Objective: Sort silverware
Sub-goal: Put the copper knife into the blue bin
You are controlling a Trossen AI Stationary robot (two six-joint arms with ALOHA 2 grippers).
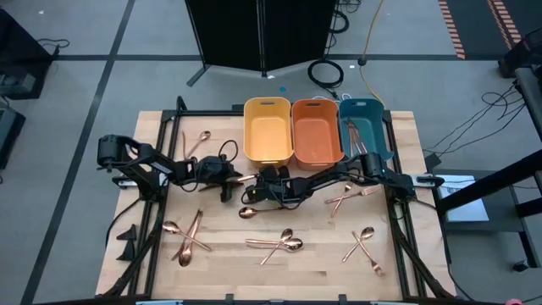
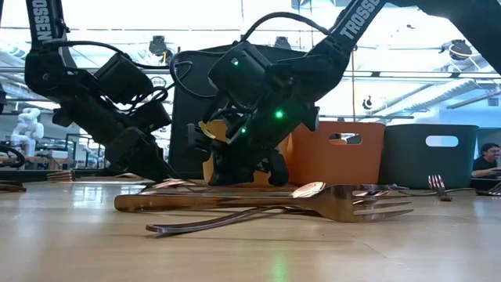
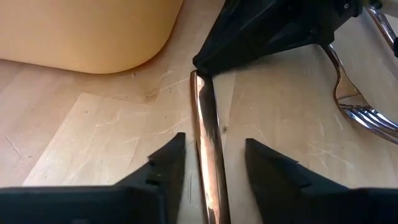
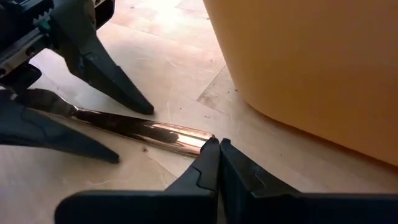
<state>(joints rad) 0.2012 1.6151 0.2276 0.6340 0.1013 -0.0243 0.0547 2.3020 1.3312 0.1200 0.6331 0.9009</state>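
Knife (image 3: 208,149) flat betw. open left end effector (image 3: 214,163) fingers; shut right end effector (image 4: 214,163) at handle tip, yellow bin (image 4: 311,68) beside.

The copper handle's (image 3: 208,149) near end is cut off.

Landmark: middle bin (image 1: 317,131). Two more bins touching it, one on each side, all at table (image 1: 406,127) back edge. Knife (image 3: 208,155) lies just before left-side bin (image 1: 268,129), between fingers of left gripper (image 1: 230,180). Right gripper (image 1: 261,182) tip touches knife end. Other silverware (image 1: 279,244) scattered farther before bins.
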